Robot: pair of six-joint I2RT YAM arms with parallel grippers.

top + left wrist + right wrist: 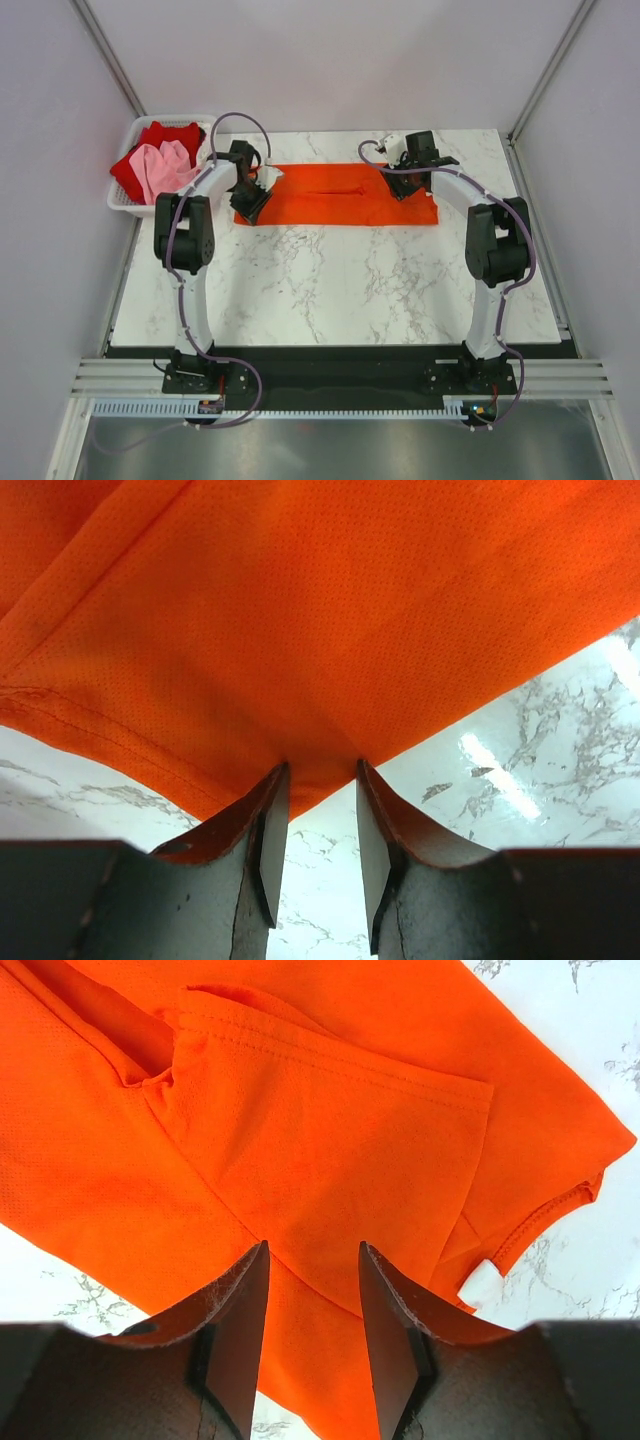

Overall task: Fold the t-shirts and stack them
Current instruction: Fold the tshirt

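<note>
mid-fold, the bright orange-red mesh t-shirt [340, 196] lies as a strip across the upper middle of the white marble table [330, 290]; the left claw [322, 770] and right claw [313, 1248] hover parted and empty, so the next move seems to be pinching its ends.

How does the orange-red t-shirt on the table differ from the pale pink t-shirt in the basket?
The orange-red t-shirt is bright; the pink t-shirt is pale. The orange-red t-shirt lies on the marble table; the pink t-shirt sits in the white basket, on a deeper red shirt. The orange-red t-shirt is spread flat as a long strip; the pink t-shirt is crumpled. Both are plain cloth.
</note>
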